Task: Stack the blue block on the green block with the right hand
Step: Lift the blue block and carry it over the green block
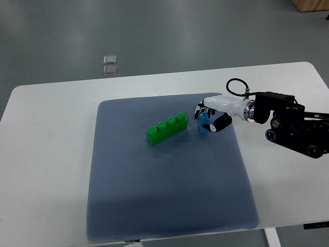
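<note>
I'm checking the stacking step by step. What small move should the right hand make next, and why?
Probably lift slightly and carry the blue block leftward toward the green block. The right hand appears closed around the blue block, which sits just right of the green block's studded top on the blue-grey mat, not yet over it.

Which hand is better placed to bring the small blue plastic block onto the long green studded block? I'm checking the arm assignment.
The right hand: its fingers already close around the small blue plastic block, just right of the long green studded block on the grey-blue mat. No left arm is visible.
</note>
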`<state>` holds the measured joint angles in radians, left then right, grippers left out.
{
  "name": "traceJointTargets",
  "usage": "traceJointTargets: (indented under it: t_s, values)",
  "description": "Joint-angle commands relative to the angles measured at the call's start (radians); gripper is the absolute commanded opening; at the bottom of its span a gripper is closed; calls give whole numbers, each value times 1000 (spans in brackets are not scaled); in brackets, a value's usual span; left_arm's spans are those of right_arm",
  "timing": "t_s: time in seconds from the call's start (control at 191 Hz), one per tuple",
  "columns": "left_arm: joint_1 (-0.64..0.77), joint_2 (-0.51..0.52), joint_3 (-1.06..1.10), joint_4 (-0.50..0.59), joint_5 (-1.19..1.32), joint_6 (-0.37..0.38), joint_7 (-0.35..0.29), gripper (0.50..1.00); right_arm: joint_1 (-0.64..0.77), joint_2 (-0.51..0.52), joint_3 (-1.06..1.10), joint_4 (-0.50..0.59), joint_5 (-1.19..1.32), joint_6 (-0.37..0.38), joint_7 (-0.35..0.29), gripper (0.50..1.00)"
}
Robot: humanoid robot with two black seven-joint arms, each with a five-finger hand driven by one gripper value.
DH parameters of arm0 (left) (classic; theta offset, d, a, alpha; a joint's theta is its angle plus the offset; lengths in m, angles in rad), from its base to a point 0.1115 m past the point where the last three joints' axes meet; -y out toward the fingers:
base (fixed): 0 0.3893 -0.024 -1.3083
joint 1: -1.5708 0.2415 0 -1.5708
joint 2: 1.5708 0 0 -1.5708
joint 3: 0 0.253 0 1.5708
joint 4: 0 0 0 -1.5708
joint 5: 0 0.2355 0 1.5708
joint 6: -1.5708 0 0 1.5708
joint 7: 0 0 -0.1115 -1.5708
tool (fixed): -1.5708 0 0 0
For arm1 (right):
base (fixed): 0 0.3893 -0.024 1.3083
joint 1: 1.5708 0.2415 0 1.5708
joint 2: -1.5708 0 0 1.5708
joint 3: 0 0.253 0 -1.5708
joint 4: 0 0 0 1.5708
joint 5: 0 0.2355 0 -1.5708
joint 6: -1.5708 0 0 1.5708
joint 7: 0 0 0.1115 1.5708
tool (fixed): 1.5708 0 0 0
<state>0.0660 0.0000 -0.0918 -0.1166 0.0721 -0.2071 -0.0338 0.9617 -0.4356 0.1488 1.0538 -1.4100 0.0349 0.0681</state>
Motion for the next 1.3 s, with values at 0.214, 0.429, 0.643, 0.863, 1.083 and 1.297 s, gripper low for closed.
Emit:
traceJointTargets:
  t_s: [0.214, 0.429, 0.643, 0.863, 1.083, 1.297]
  values:
    - [0, 0, 0, 0, 0, 0, 0, 1000, 23, -3, 2, 2, -3, -107, 93, 549]
    - [0, 0, 0, 0, 0, 0, 0, 1000, 46, -2, 2, 43, -3, -191, 174, 549]
    - [0, 0, 0, 0, 0, 0, 2, 1000, 52, 54, -5, 57, -52, -250, 236, 549]
    - [0, 0, 0, 0, 0, 0, 0, 1000, 55, 97, -41, 43, -135, -271, 242, 549]
    - [0, 0, 0, 0, 0, 0, 0, 1000, 91, 112, -71, 6, -152, -271, 242, 549]
    - [0, 0, 0, 0, 0, 0, 0, 1000, 103, 113, -95, -5, -153, -271, 243, 549]
